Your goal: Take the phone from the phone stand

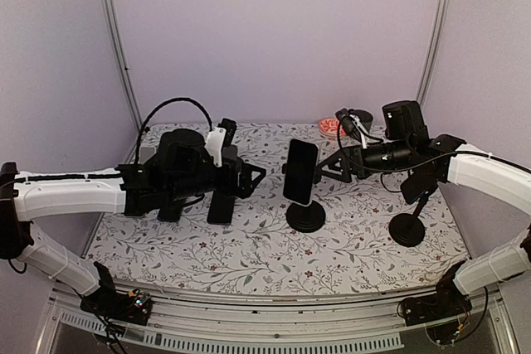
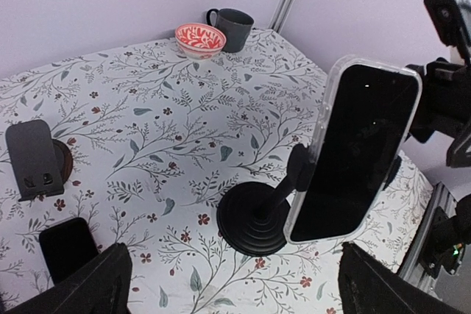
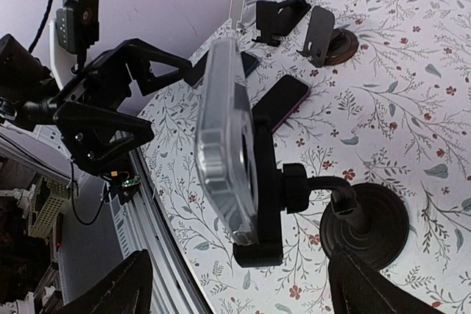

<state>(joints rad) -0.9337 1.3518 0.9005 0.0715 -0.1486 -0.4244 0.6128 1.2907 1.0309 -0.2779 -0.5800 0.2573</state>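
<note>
Two grippers flank the stand [image 1: 305, 215] at mid-table, one on each side, likely so that either can take the phone [image 1: 300, 170]. The left gripper [image 1: 251, 178] is spread wide and empty, facing the screen. The right gripper [image 1: 328, 167], near the phone's back, also has its fingers apart and holds nothing. The phone sits upright in the stand's clamp, untouched, so removal is not yet done. At the far edge, the mug [image 2: 234, 29] hides its inside; the bowl [image 2: 200, 38] beside it looks empty.
</note>
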